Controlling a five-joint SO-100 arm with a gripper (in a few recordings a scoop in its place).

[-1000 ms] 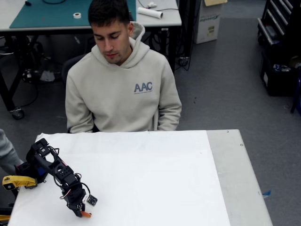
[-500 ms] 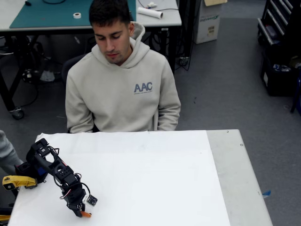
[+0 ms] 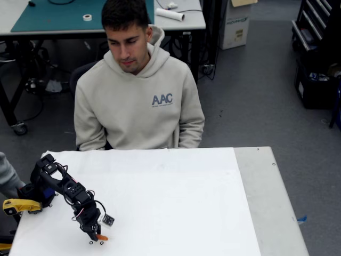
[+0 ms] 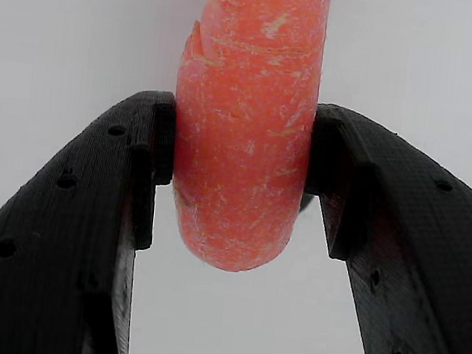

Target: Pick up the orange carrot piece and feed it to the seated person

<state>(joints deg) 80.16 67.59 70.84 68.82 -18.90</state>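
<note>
We held the orange carrot piece point(image 4: 244, 136) pinched between the jaws; its rounded sides could slip loose mid-lift.

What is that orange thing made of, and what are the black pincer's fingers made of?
The orange carrot piece looks like real carrot: a moist, matte surface with pale scrapes and a rounded end. The pincer fingers look like hard black plastic, probably 3D-printed: the wrist view shows a fine ridged texture and small round holes. I can't be certain of either.
</note>
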